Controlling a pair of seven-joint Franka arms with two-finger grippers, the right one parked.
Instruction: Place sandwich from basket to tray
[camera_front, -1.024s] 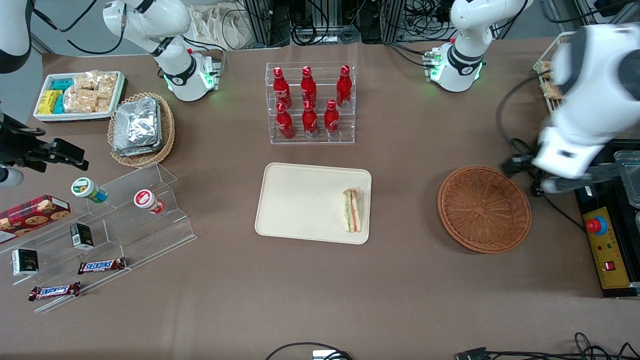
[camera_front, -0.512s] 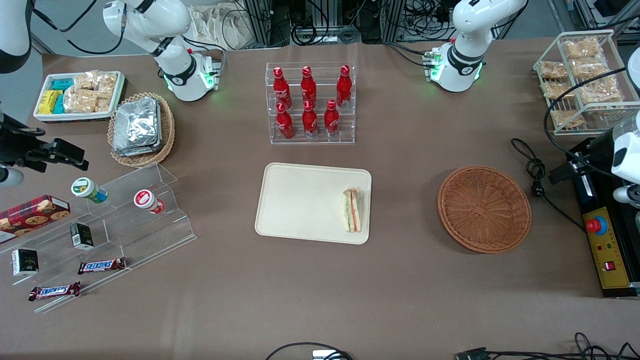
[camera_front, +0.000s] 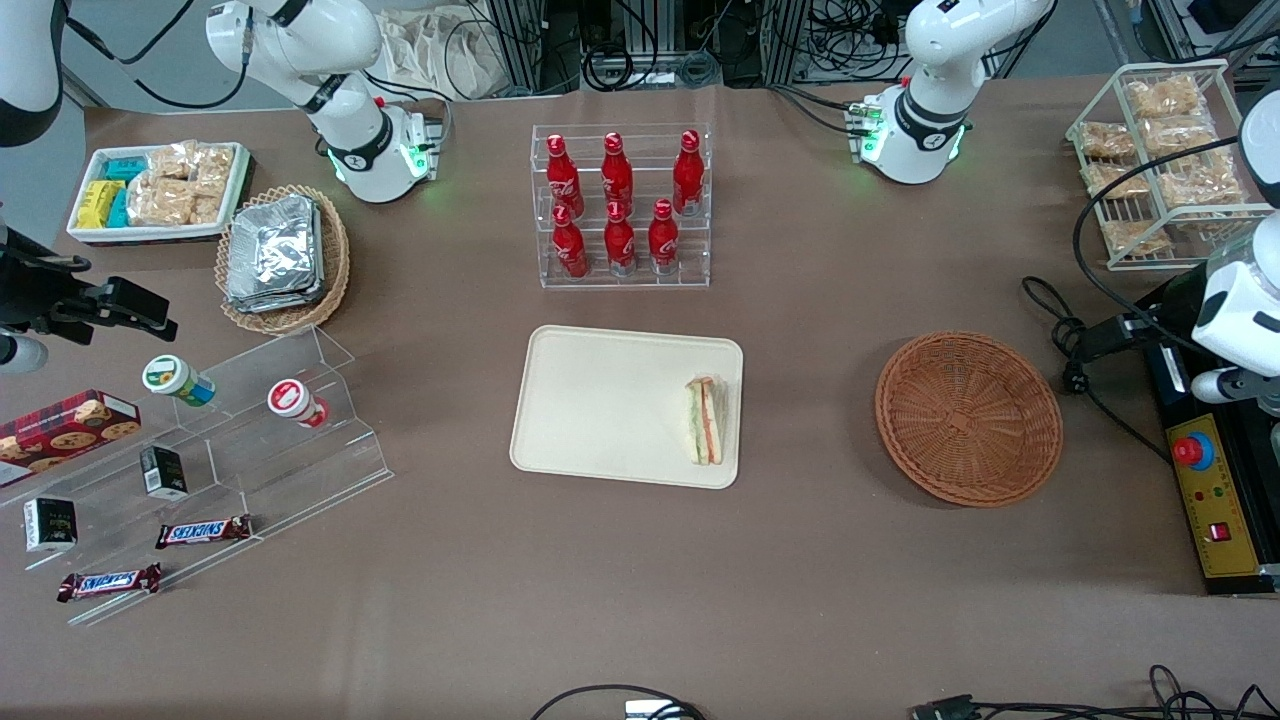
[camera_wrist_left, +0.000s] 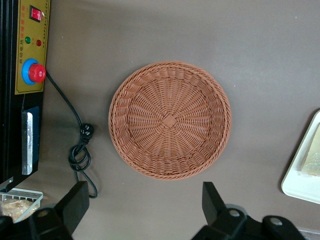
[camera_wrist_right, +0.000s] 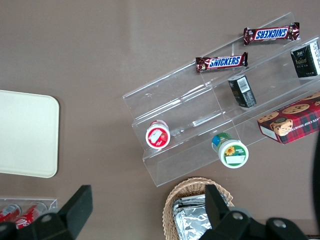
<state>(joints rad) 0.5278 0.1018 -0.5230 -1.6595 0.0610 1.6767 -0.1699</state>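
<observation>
Front view: sandwich (camera_front: 704, 421) lies on tray (camera_front: 620, 405), at edge nearest basket (camera_front: 968, 418); basket bare. Gripper (camera_wrist_left: 142, 207) spread wide, holding nothing, high above table near basket, toward working arm's end. Placement looks done. Sandwich lies near rim; leave untouched, retreat clear of both.

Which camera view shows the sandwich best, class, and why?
The front view: the whole sandwich lies on the tray, filling layers visible. The left wrist view shows only a cropped edge of it; the right wrist view shows none. The open gripper hovers beside the empty basket.
</observation>
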